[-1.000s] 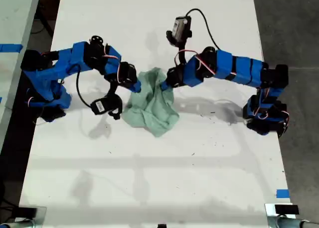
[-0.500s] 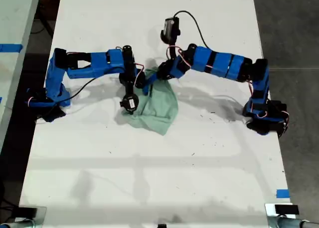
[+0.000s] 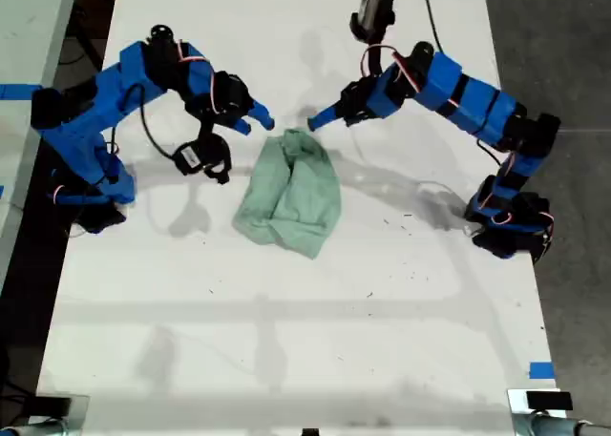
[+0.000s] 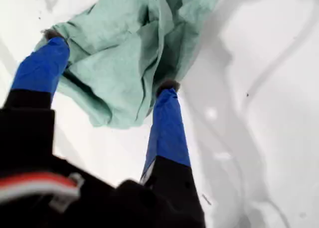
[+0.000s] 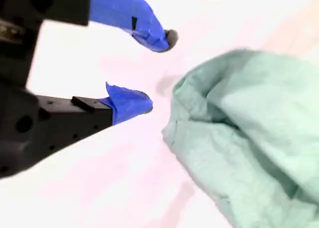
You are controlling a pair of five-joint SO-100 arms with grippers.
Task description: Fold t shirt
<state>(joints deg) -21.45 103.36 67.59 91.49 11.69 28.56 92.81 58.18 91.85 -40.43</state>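
The pale mint-green t shirt (image 3: 286, 188) lies bunched on the white table (image 3: 286, 341), a little above the middle of the exterior view. My first gripper (image 3: 320, 121), on the arm at the exterior view's right, hovers open just past the shirt's far edge. In the first wrist view the t shirt (image 4: 124, 18) lies beyond the spread blue fingers (image 4: 167, 123) of my first gripper (image 4: 110, 60). My second gripper (image 3: 256, 124), on the arm at the exterior view's left, is open and empty. The second wrist view shows my second gripper (image 5: 157, 71) beside the t shirt (image 5: 249, 128), apart from it.
Both arm bases stand at the table's side edges in the exterior view. A blue tape mark (image 3: 540, 369) sits near the exterior view's lower right. A second table with blue tape (image 3: 19, 91) adjoins at the exterior view's left. Dark floor lies beyond the exterior view's right edge.
Both grippers were closed at the shirt's far edge, close together. Now both have drawn apart and stand open. The shirt lies released in a narrower bundle.
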